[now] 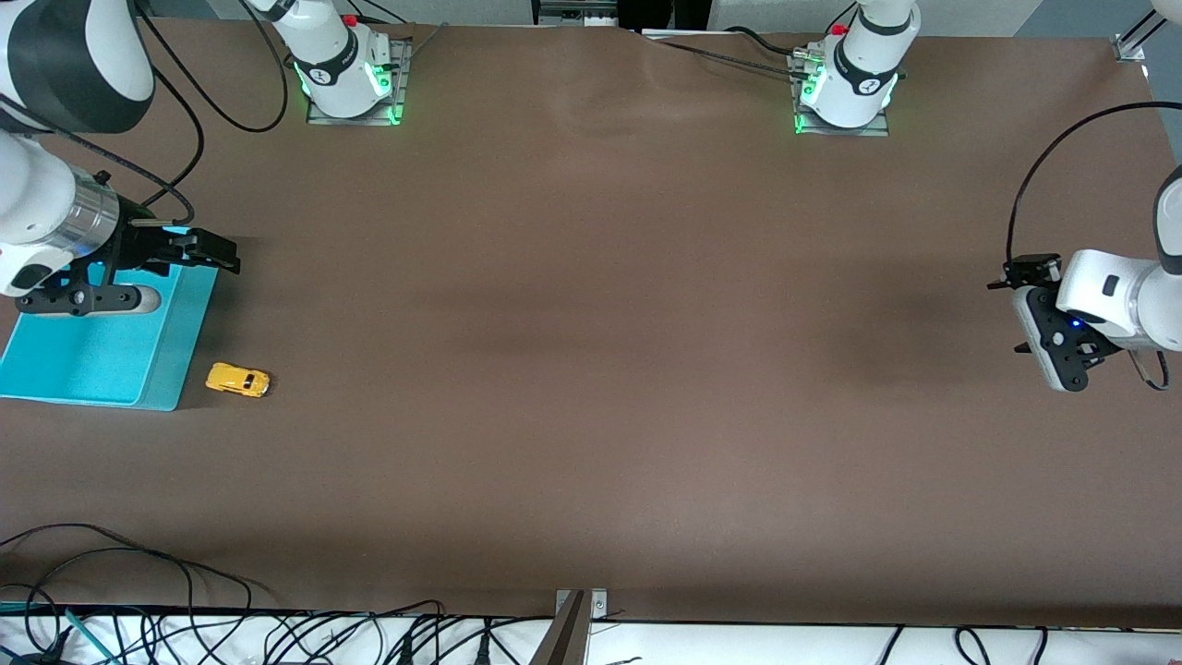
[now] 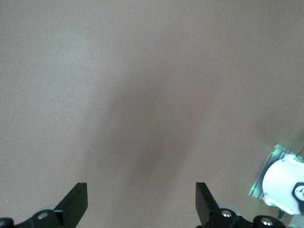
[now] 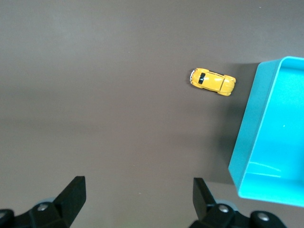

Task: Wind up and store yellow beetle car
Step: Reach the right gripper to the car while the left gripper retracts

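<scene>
The yellow beetle car [image 1: 238,380] stands on the brown table at the right arm's end, just beside the cyan tray [image 1: 175,365], on the side toward the table's middle. In the right wrist view the car [image 3: 213,81] lies beside the tray [image 3: 251,133]. My right gripper [image 1: 220,253] is open and empty, up over the tray's corner that lies farthest from the front camera; its jaws stand wide apart. My left gripper [image 1: 1016,309] is open and empty over bare table at the left arm's end.
Both arm bases [image 1: 349,78] [image 1: 845,88] stand along the table's edge farthest from the front camera. Cables [image 1: 277,633] lie along the nearest edge. The left arm's base also shows in the left wrist view [image 2: 284,183].
</scene>
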